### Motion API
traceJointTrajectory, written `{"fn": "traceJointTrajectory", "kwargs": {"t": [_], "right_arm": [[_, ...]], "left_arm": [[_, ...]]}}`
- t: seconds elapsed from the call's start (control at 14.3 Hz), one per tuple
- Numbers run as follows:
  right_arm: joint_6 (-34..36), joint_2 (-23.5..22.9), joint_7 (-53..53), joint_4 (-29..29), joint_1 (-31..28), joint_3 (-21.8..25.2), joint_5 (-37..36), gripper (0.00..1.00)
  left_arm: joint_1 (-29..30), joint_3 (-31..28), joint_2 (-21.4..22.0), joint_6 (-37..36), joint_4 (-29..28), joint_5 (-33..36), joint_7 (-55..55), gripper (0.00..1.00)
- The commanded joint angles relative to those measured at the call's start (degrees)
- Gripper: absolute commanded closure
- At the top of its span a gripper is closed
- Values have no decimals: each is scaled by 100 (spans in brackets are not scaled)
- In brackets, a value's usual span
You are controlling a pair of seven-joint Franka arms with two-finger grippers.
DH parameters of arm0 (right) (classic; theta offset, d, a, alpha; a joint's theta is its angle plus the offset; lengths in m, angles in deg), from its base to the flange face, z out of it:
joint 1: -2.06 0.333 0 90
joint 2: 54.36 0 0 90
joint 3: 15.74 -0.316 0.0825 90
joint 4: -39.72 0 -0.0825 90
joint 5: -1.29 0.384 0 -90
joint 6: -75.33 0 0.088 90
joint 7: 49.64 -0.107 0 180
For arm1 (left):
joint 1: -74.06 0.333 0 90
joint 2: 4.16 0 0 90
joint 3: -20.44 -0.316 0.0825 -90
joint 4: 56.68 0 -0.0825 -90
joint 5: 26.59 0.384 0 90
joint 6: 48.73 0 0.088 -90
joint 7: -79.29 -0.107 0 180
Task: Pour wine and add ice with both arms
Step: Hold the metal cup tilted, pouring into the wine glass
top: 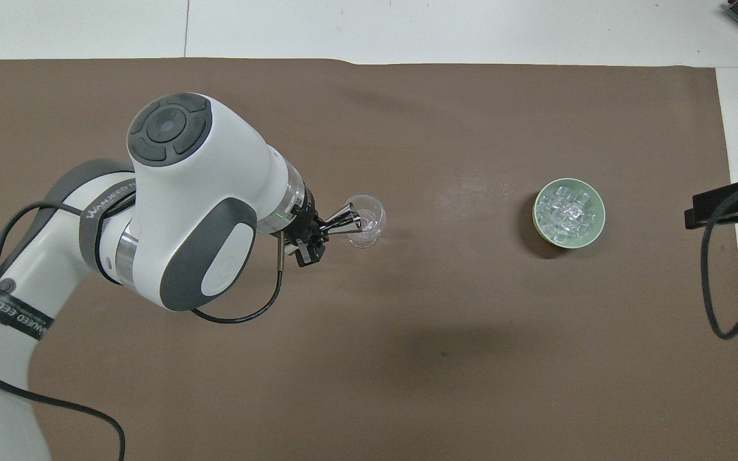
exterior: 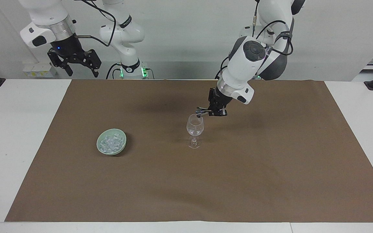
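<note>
My left gripper (exterior: 202, 112) is clamped on a small metal jigger (top: 348, 218), tipped over the wine glass (exterior: 195, 128). Ice (exterior: 111, 143) sits in the green bowl (exterior: 121, 149) toward my right arm's table end, well apart. My right gripper (exterior: 76, 66) waits, spread, raised over that end's edge.

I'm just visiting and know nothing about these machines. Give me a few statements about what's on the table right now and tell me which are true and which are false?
1. The ice lies heaped in a small green bowl. True.
2. The wine glass lies tipped over on the brown mat. False: it stands upright on its foot.
3. The left gripper is over the glass, shut on a small metal cup. True.
4. The right gripper is reaching into the bowl. False: it waits raised over the right arm's end of the table, jaws open.
5. The bowl stands toward the left arm's end of the table. False: toward the right arm's end.
</note>
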Motion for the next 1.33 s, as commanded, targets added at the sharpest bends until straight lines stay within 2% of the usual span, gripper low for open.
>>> {"fn": "traceJointTrajectory", "kwargs": {"t": [0.0, 0.42, 0.63, 1.26], "right_arm": [[57, -30, 78, -80, -78, -5, 184, 0], [57, -30, 78, -80, -78, -5, 184, 0], [57, -30, 78, -80, -87, -5, 184, 0], [57, -30, 78, -80, -78, -5, 184, 0]], "left_arm": [[-139, 66, -249, -286, 413, 283, 375, 100], [-192, 127, -320, -523, 544, 458, 472, 100], [-218, 285, -653, -892, 983, 739, 691, 100], [-227, 338, -689, -1200, 1186, 766, 727, 100]]}}
